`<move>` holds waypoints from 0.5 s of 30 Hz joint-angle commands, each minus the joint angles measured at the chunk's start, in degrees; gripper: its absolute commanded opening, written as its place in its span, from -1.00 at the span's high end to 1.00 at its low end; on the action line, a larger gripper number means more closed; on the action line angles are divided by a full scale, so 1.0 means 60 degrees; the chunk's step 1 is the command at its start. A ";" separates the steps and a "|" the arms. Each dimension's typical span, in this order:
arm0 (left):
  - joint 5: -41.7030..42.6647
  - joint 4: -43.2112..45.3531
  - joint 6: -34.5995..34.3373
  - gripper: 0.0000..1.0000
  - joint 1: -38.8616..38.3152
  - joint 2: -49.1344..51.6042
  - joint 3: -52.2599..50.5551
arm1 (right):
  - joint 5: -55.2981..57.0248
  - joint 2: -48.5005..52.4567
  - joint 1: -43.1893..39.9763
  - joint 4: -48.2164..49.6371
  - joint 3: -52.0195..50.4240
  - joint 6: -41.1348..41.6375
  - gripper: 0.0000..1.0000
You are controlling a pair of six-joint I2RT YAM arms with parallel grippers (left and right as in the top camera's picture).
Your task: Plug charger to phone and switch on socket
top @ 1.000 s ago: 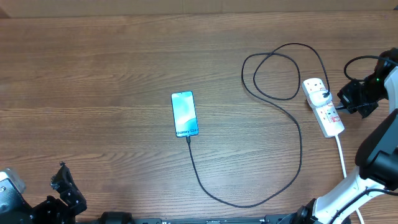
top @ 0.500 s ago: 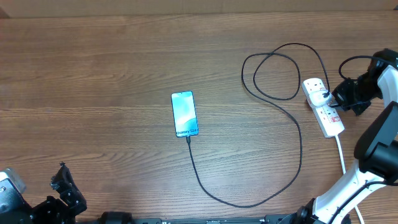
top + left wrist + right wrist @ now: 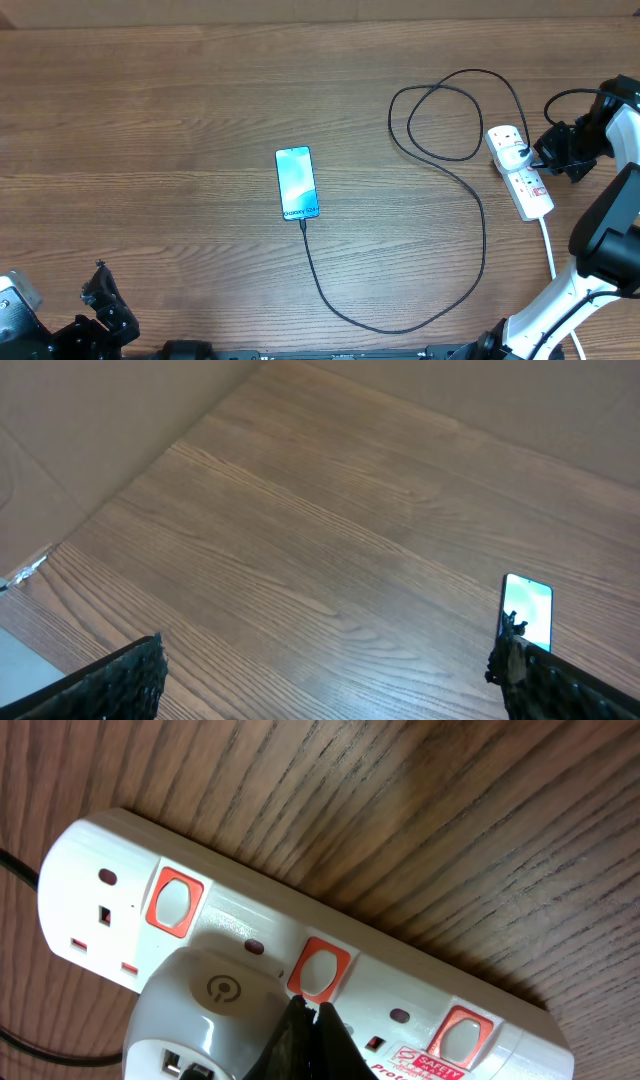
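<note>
At the far right of the table, the right gripper (image 3: 312,1022) has its jaws pressed together into one dark point. That point sits at the lower edge of the middle red switch (image 3: 320,969) on the socket (image 3: 245,915), and it seems to touch the switch. Two more red switches sit on either side along the white power strip. Just beside the fingertips, the charger's white plug head (image 3: 205,1010) stands in the outlet next to that middle switch. From the plug head, the black charger cable (image 3: 483,230) makes a double loop on the wood, then sweeps down and back up. Its thin end meets the near short edge of the phone (image 3: 297,182). The phone lies flat near the middle of the table (image 3: 150,120), screen up and lit blue-teal, well apart from the socket. The strip's own white cord (image 3: 549,250) runs toward the near edge. At the near left corner, the left gripper (image 3: 330,660) hangs above bare wood with its jaws spread wide and nothing between them.
</note>
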 commanded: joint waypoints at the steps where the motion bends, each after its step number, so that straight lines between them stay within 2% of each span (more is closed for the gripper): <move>1: -0.0189 0.0000 -0.0204 -0.99 0.0018 -0.0007 -0.0036 | -0.0382 0.0106 0.0066 0.0160 0.0280 0.0142 0.93; 11: -0.0189 0.0000 -0.0204 -0.99 0.0018 -0.0007 -0.0036 | -0.0270 0.0765 0.0113 0.0127 0.0270 0.0208 0.92; 15: -0.0189 0.0000 -0.0204 -0.99 0.0018 -0.0007 -0.0040 | 0.0412 0.0772 0.0113 0.0142 0.0273 0.0208 0.93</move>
